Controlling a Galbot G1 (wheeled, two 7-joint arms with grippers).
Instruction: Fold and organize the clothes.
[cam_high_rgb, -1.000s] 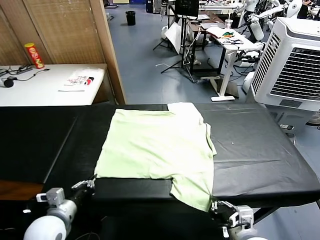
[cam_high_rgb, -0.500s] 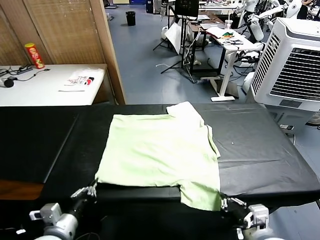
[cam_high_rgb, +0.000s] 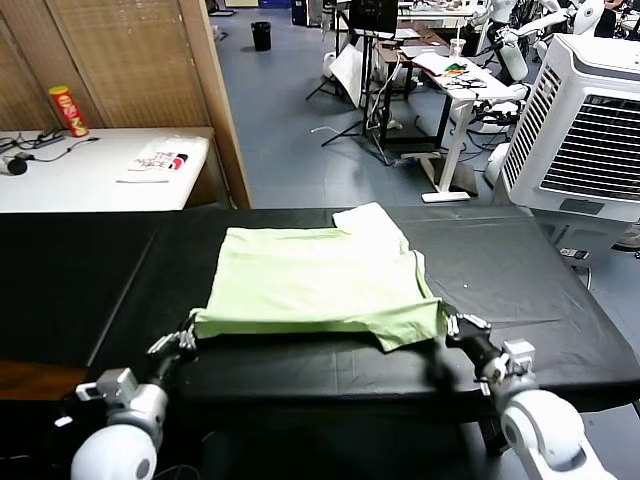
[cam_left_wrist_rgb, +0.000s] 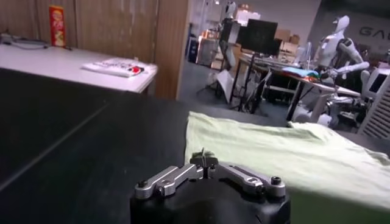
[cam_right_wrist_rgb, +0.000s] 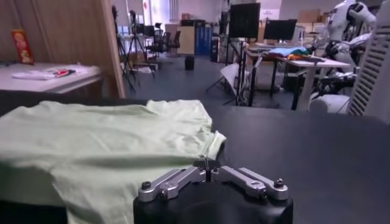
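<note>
Since 1 second ago, both my arms have carried the shirt's (cam_high_rgb: 315, 283) near hem up and away from me, so the lower part that hung over the table's front edge now hangs in the air from my grippers. Black table cover (cam_high_rgb: 520, 300) spans the whole width before me, with the pale green shirt at its middle, 1 lighter sleeve (cam_high_rgb: 372, 222) poking out at the far edge. White side table (cam_high_rgb: 90, 170) sits far left, holding a red can (cam_high_rgb: 67, 110) and papers; a big white cooler unit (cam_high_rgb: 590, 120) stands far right. My left gripper (cam_high_rgb: 184, 336) has its fingers pressed together, pinching the near-left corner of the shirt. My right gripper (cam_high_rgb: 456, 324) is likewise pinched shut on the near-right corner.
</note>
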